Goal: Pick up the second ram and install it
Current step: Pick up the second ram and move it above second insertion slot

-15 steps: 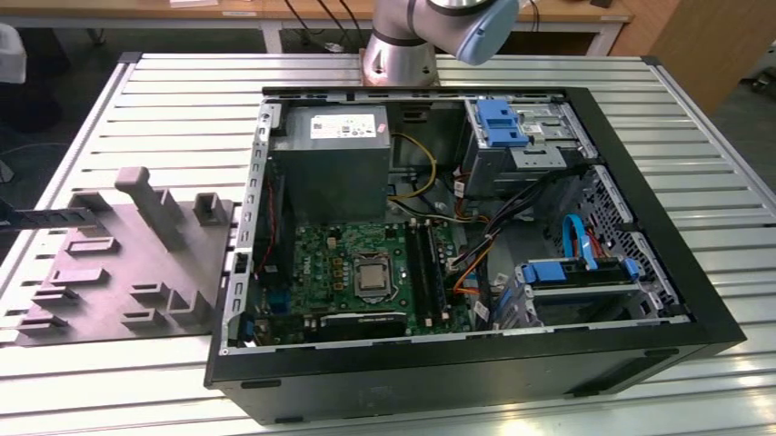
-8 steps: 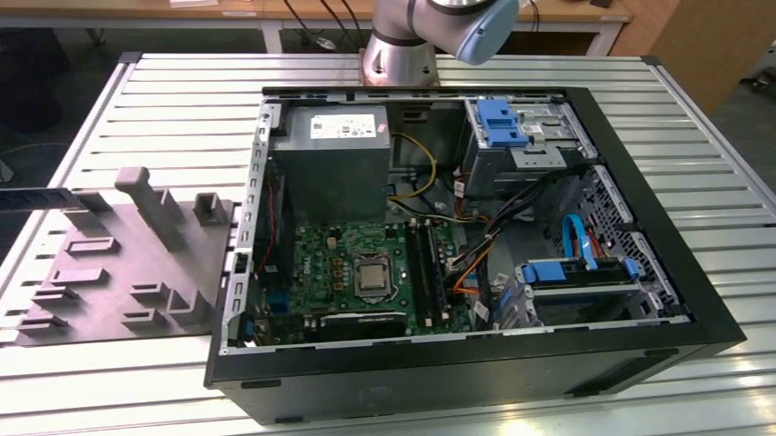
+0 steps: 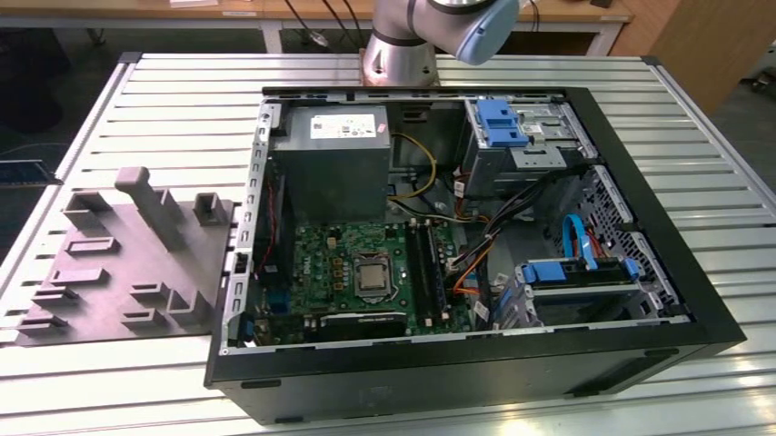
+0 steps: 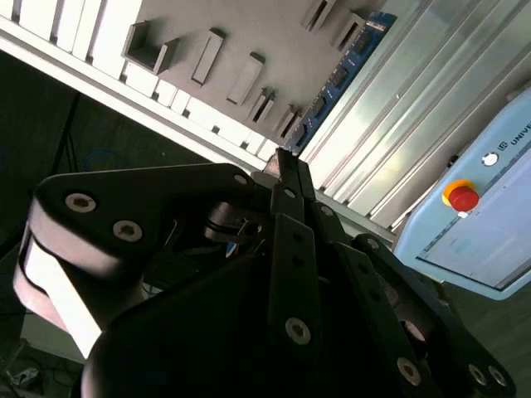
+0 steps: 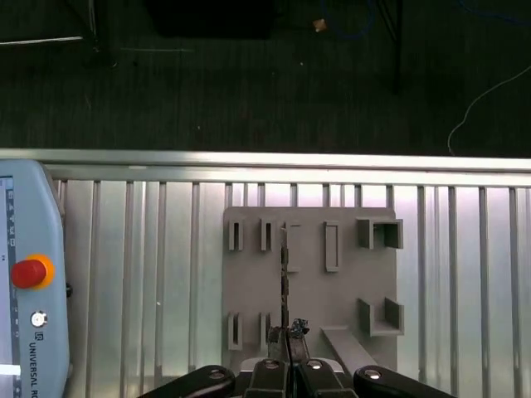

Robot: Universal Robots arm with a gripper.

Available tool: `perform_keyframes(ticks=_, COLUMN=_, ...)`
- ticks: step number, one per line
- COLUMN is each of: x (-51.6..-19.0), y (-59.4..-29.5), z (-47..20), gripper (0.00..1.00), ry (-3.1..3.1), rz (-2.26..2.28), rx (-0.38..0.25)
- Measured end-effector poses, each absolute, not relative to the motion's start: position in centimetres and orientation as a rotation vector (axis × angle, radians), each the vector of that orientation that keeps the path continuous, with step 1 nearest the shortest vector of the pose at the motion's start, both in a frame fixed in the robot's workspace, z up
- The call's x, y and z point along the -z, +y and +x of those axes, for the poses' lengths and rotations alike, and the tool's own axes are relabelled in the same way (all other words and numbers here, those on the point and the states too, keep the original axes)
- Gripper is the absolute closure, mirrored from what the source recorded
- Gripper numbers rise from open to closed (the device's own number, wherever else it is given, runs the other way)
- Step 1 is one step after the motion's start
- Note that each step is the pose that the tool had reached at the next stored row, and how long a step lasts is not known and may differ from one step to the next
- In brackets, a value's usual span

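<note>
The ram (image 4: 342, 76) has been picked up: it is seen clear of the grey fixture (image 5: 249, 286) on the slatted table (image 5: 149, 274), held in the gripper (image 5: 290, 332), whose fingers appear pressed together on it. Installation on the motherboard (image 3: 352, 263) inside the open case (image 3: 461, 377) is left to be done. 1 pendant (image 5: 29, 282) with a red button is placed beside the fixture, and nothing is seen between gripper and ram.
</note>
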State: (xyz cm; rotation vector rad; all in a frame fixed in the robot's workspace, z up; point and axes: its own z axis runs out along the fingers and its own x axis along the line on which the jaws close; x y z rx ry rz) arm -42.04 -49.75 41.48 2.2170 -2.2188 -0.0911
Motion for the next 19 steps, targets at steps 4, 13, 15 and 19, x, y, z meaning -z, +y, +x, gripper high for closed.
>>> perform_keyframes(ticks=4, x=-41.8, y=-49.8, z=-42.0, gripper=0.89, ry=-2.219, rz=2.217, rx=0.091)
perform_keyframes(ticks=13, x=-41.8, y=-49.8, z=-41.3, gripper=0.89, ry=-2.219, rz=2.217, rx=0.092)
perform_keyframes(ticks=15, x=-41.8, y=-49.7, z=-40.8, gripper=0.89, ry=-2.219, rz=2.217, rx=0.092)
perform_keyframes(ticks=19, x=-41.8, y=-49.8, z=-39.8, gripper=0.89, ry=-2.219, rz=2.217, rx=0.092)
